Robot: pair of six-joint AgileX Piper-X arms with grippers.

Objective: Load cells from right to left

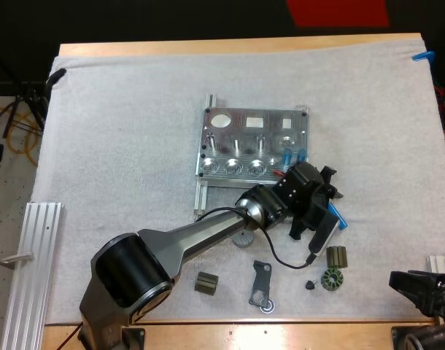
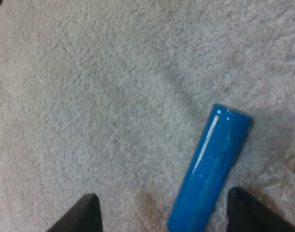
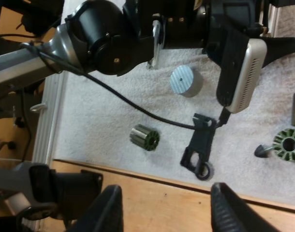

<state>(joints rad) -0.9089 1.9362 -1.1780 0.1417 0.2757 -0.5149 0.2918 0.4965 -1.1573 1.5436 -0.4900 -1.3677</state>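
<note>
Fixture (image 1: 253, 142) sits on the mat (image 1: 120, 146), about midway between far and near edges and a little toward the right edge. Two cells (image 1: 294, 154) stand upright in its near row, at the right end.

Left arm comes in from the near left corner and reaches across to the fixture's near right corner. Left gripper (image 2: 162, 200) hangs low over the mat, fingers (image 2: 84, 215) spread wide. A loose cell (image 2: 213, 169) lies flat on the mat with one end between them, closer to one finger than the other and apart from both. In the high view this cell pokes out from under the left wrist, just off the fixture's near right corner.

Right gripper (image 3: 167, 191) sits at the near right corner of the worktop (image 1: 230, 337), fingers standing well apart over the wooden near edge.

Small parts lie along the mat's near edge:
- Ribbed cylinder (image 1: 206, 283), left of centre.
- Bracket (image 1: 261, 284), flat, just right of the cylinder.
- Disc (image 1: 242, 239), farther in, beside the left arm.
- Cone (image 1: 311, 284), stator (image 1: 330, 278) and block (image 1: 336, 256), clustered toward the right, with the block nearest the loose cell.

A rail (image 1: 33, 262) lies along the mat's left edge at the near corner.
</note>
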